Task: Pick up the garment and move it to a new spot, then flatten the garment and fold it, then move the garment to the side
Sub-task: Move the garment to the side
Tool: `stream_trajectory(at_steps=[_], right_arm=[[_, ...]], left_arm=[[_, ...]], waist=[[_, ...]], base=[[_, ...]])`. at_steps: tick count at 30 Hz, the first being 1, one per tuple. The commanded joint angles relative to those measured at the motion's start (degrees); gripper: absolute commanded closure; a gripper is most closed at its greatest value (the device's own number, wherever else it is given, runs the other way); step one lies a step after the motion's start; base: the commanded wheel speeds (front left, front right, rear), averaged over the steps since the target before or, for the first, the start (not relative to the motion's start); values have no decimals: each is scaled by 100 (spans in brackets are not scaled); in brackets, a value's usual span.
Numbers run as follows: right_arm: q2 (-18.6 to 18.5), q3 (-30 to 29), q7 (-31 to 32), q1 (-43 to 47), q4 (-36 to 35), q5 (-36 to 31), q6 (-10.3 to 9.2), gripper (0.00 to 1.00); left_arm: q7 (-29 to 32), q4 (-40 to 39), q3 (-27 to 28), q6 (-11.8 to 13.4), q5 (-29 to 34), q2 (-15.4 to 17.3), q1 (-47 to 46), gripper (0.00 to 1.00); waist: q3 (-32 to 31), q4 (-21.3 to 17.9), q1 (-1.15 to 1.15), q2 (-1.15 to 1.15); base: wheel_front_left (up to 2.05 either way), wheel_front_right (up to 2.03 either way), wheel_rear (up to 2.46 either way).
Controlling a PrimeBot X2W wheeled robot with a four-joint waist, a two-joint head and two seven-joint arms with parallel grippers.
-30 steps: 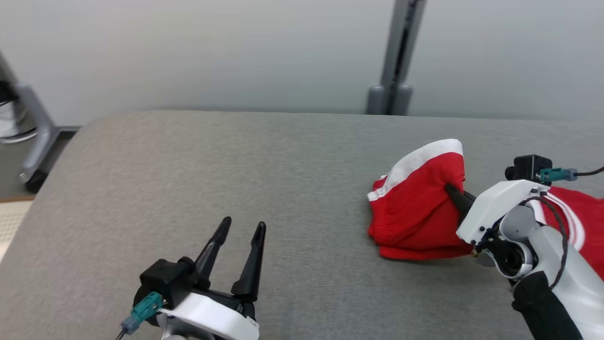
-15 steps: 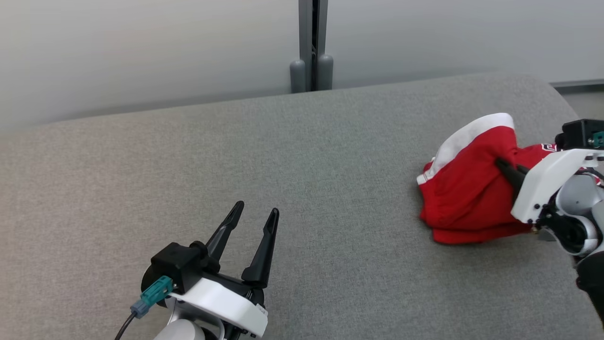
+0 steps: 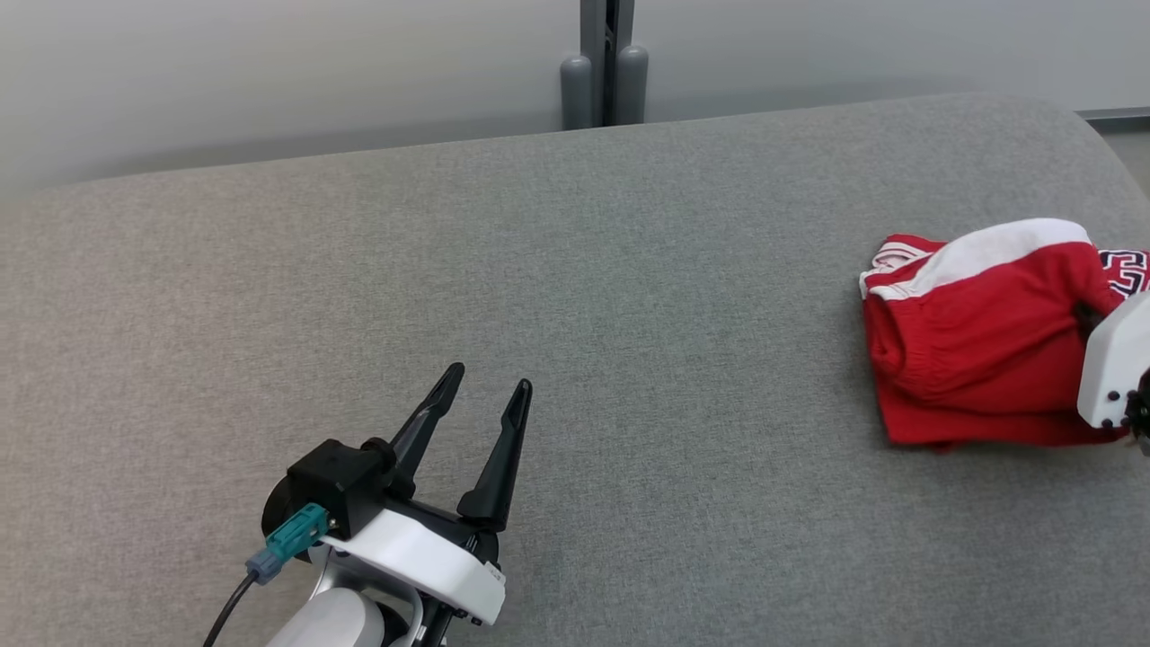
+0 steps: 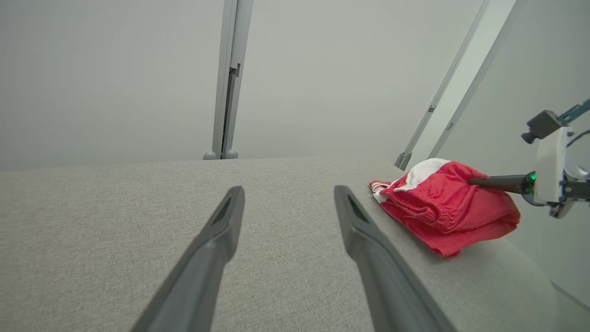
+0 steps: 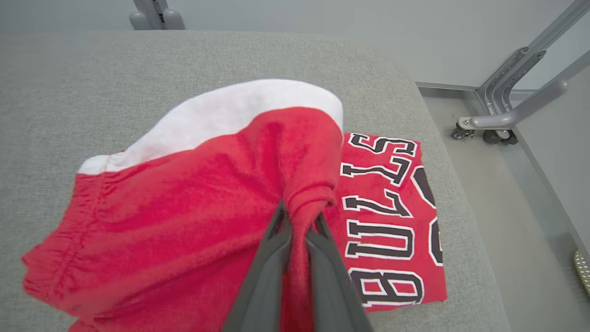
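The red garment (image 5: 184, 207), judged soft, light and limp, lies folded near the right end of the grey padded surface (image 3: 539, 270). A bunched fold offers the surest hold. The right gripper (image 5: 299, 214) reaches in low and slanting down, jaws pinching such a fold. The left gripper (image 3: 490, 377) hovers well apart, jaws spread.

Soft, even light leaves only faint shadows. Wide-angle wrist views tilt the posts (image 4: 433, 106); close-up fingers (image 4: 203, 263) look soft.
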Motion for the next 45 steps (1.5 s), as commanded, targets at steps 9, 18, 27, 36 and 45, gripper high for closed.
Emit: stream_trajectory(at_steps=[9, 18, 27, 36, 45], right_arm=[[31, -313, -854, -301, 1177, -610, -1, 0], [399, -768, -2079, -208, 857, -700, -1, 0], [421, -882, -2572, 1036, -1438, -336, -1, 0], [865, -1791, -2592, 3137, -3945, -733, -1, 0], [1493, -2201, -2382, 4279, -4794, -1238, -1, 0]], left_arm=[[-76, 46, 101, 76, -85, 42, 126, 0], [-221, -31, 511, 250, -206, 236, 390, 0], [-326, -320, 1278, 569, -316, 553, 741, 0], [-360, -423, 1662, 788, -147, 525, 1217, 0], [-366, 29, 1630, 577, 189, 303, 1390, 0]], waist=[[-364, 108, 0, 0], [-901, 108, 0, 0], [-1098, 217, 0, 0], [-1073, 397, 0, 0], [-1033, 563, 0, 0]], base=[[0, 0, 0], [0, 0, 0], [0, 0, 0], [0, 0, 0], [0, 0, 0]])
